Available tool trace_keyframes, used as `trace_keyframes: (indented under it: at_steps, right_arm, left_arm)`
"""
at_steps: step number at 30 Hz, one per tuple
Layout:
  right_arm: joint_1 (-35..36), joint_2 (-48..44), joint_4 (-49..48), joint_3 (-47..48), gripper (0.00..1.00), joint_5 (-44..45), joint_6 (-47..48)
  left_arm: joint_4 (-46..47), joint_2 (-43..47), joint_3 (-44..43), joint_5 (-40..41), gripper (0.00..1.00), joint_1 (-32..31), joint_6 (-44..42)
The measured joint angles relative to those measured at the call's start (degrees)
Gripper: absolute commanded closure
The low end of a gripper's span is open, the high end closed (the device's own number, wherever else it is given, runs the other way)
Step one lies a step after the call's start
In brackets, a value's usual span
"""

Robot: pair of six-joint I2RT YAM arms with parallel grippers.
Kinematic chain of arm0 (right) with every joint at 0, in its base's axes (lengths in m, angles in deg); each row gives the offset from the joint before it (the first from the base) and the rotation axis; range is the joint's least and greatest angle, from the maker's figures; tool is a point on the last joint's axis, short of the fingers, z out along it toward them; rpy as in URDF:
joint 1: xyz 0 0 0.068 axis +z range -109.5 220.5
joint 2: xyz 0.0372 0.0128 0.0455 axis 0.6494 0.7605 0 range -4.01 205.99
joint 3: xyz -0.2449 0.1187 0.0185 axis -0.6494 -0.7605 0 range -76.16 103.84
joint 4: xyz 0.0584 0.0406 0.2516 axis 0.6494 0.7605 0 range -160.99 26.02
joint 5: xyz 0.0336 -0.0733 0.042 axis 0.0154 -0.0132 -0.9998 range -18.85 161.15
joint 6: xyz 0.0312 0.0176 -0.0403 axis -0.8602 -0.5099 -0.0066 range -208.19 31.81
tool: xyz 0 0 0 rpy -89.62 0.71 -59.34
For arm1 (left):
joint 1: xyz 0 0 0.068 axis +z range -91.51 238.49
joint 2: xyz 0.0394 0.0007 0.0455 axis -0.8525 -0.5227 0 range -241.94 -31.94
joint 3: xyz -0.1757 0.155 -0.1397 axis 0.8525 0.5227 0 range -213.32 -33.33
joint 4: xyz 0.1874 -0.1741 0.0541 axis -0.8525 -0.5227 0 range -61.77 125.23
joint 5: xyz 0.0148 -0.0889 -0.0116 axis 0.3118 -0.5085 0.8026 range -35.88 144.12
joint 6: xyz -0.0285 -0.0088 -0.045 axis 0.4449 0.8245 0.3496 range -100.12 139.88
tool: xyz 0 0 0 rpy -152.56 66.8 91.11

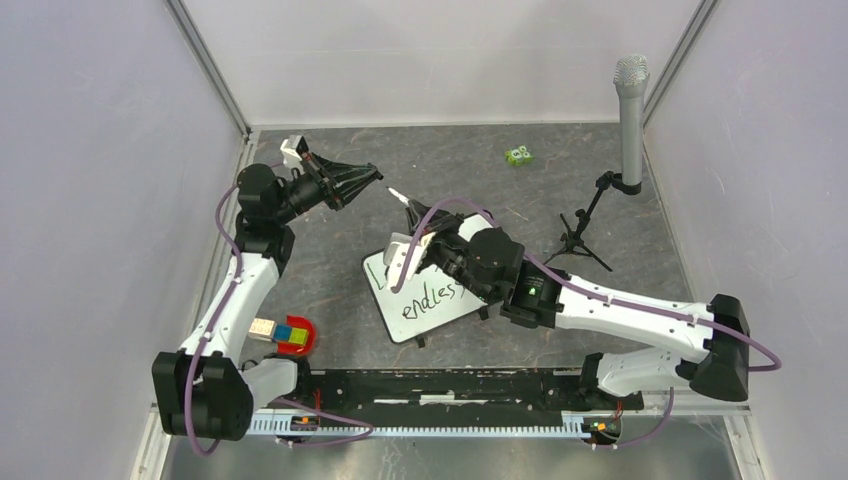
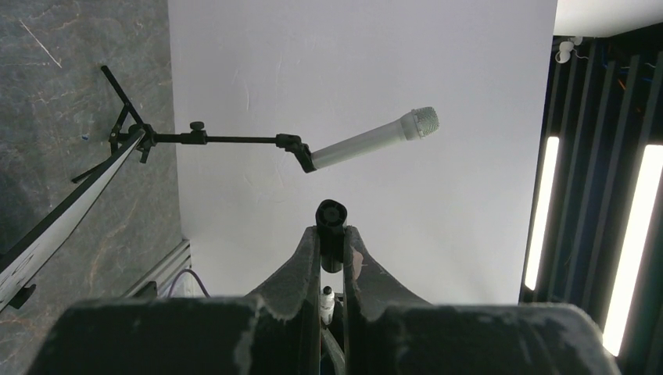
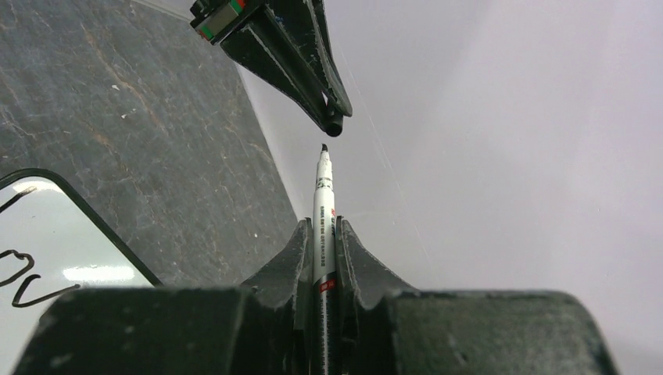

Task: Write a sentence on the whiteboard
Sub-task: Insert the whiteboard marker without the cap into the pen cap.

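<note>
The whiteboard point(image 1: 432, 318) lies tilted on the dark table in front of the right arm. Of the sentence point(image 1: 432, 302), the lower line reading "endles" shows, while the arm hides most of the upper line. My right gripper point(image 1: 424, 233) is shut on a white marker point(image 1: 403, 202) with a bare black tip, raised beyond the board's far corner. My left gripper point(image 1: 374, 172) is shut on the black marker cap point(image 2: 331, 226), a short gap from the marker tip point(image 3: 324, 148). The right wrist view shows the board's corner point(image 3: 47, 234) with letters.
A grey microphone point(image 1: 630, 105) on a small black tripod point(image 1: 582, 238) stands at the back right. A small green object point(image 1: 518, 156) lies near the back wall. A red bowl point(image 1: 304, 340) with coloured blocks sits by the left arm's base.
</note>
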Motion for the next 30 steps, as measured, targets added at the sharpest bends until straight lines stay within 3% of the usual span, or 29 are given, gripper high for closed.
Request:
trace_keyframes:
  at_steps: [30]
  right_arm:
    - [0.3, 6.3, -1.7, 4.6, 1.0, 8.3, 0.2]
  left_arm:
    - [-2.7, 0.0, -0.8, 2.2, 0.98, -5.9, -0.4]
